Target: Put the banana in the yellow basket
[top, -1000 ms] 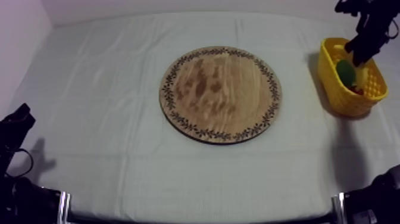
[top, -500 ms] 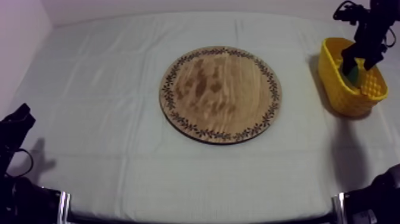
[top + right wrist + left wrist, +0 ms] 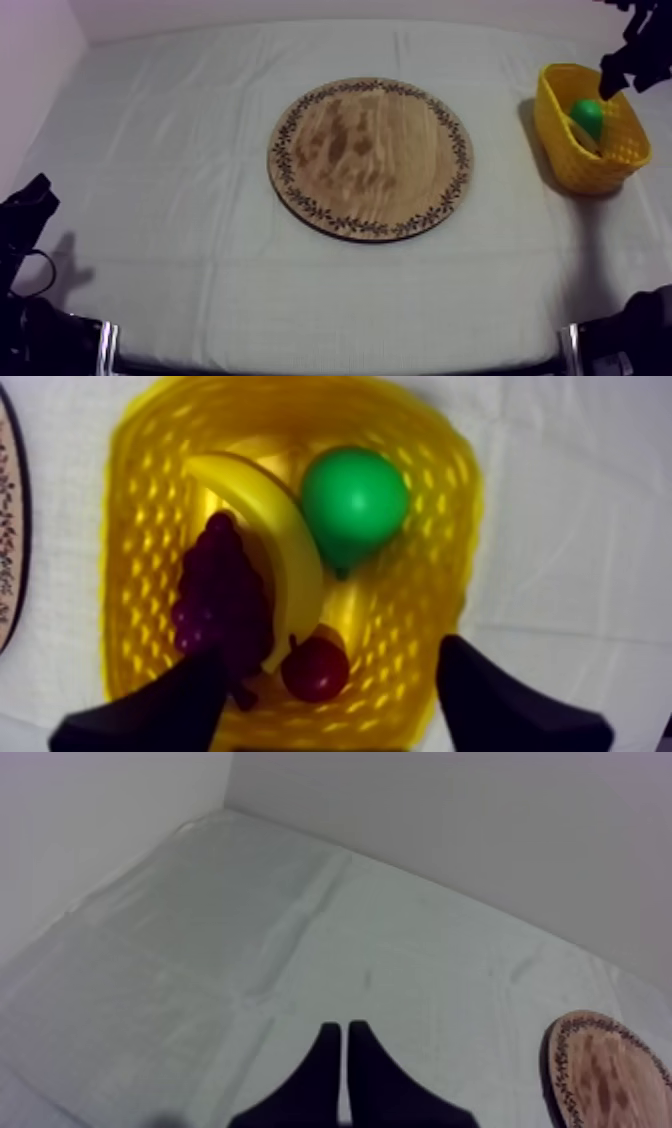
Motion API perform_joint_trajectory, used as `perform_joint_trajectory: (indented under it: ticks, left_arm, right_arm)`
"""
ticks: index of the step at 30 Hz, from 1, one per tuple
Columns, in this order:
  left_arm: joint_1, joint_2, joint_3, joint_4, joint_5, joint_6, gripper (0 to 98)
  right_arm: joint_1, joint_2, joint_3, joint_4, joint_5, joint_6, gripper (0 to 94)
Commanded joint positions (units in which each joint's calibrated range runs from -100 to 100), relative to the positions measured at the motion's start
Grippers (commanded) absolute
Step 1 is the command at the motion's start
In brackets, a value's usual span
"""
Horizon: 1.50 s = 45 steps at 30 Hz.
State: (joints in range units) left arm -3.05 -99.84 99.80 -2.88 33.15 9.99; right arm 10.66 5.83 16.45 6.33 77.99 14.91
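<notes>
Banana [image 3: 275, 536], yellow and curved, lies in the basket [image 3: 450, 576], arching between the grapes [image 3: 220, 606] and the green pear [image 3: 353, 501], its lower end by the small red fruit [image 3: 315, 668]. All four fruits share the basket. Right gripper [image 3: 328, 696] hangs over the basket, fingers spread with nothing between them. Left gripper [image 3: 345, 1042] rests over the cloth, fingers pressed together. Board [image 3: 370, 158] lies bare mid-table.
</notes>
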Motion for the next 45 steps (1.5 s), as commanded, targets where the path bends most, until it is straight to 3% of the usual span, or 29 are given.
perform_joint_trajectory:
  ticks: [1, 8, 15, 25, 31, 36, 40, 45]
  left_arm:
    - [-0.02, 0.02, -0.02, 0.02, -0.01, 0.0, 0.1]
    - [-0.02, 0.02, -0.02, 0.02, -0.01, 0.0, 0.1]
    - [-0.02, 0.02, -0.02, 0.02, -0.01, 0.0, 0.1]
    - [-0.02, 0.02, -0.02, 0.02, -0.01, 0.0, 0.1]
    - [-0.02, 0.02, -0.02, 0.02, -0.01, 0.0, 0.1]
    - [-0.02, 0.02, -0.02, 0.02, -0.01, 0.0, 0.1]
    - [-0.02, 0.02, -0.02, 0.02, -0.01, 0.0, 0.1]
    - [-0.02, 0.02, -0.02, 0.02, -0.01, 0.0, 0.1]
  right_arm:
    - [-0.29, -5.89, 1.42, -0.35, -1.26, -0.02, 50.9]
    - [0.05, -19.25, 9.78, -1.01, -7.25, -2.79, 31.4]
    - [2.34, -31.44, 21.25, -2.69, -14.41, -0.94, 7.5]
    - [2.95, -46.79, 36.87, -4.36, -25.75, 0.96, 0.7]
    - [2.25, -58.6, 46.23, -9.64, -30.29, 1.45, 0.5]
    - [2.86, -69.17, 55.02, -17.17, -32.98, 4.77, 0.4]
    - [3.3, -76.36, 63.17, -23.82, -37.4, 10.33, 0.4]
    - [2.75, -85.82, 73.46, -29.11, -44.08, 11.12, 0.4]
